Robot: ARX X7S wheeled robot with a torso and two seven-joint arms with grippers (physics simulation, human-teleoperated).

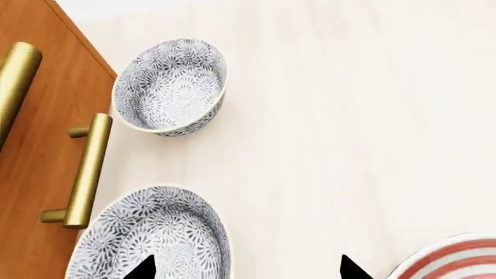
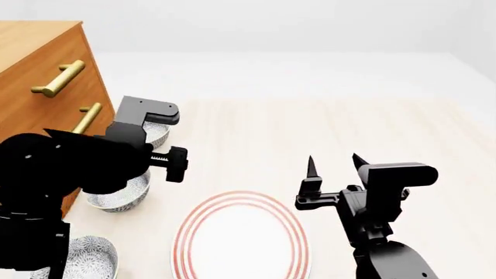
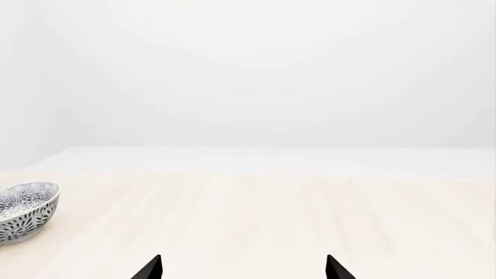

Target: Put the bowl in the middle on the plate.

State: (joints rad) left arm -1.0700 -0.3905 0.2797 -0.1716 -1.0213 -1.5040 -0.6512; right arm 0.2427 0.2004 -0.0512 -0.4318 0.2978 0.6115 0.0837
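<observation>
Now the left tool [image 1: 246, 268] hangs over the worktop [image 1: 349, 128] with its two black fingertips [image 1: 144, 268] spread wide and nothing between them. One tip shows over the bowl in the middle [image 1: 151, 232]; the other sits near the edge of the plate [image 1: 457, 258]. From the head view, that middle bowl [image 2: 120, 195] rests on the worktop, largely tucked under the left arm, and just left of the red-ringed plate [image 2: 241, 238] but not touching it. A second speckled bowl [image 1: 172, 86] stands farther along, beside the wooden cabinet [image 1: 39, 145] with its brass handles [image 1: 87, 171]. A third bowl [image 2: 85, 258] sits nearest the robot, at the lower left of the head view, partly behind the arm.

Over on the other side, the right tool [image 2: 335, 165] is raised above the worktop, well right of the bowls and just past the plate's far right rim. Its pointed tips stand apart, gripping nothing. Its own camera looks out across bare pale wood, catching only one bowl [image 3: 23, 210] at the edge of the shot.
</observation>
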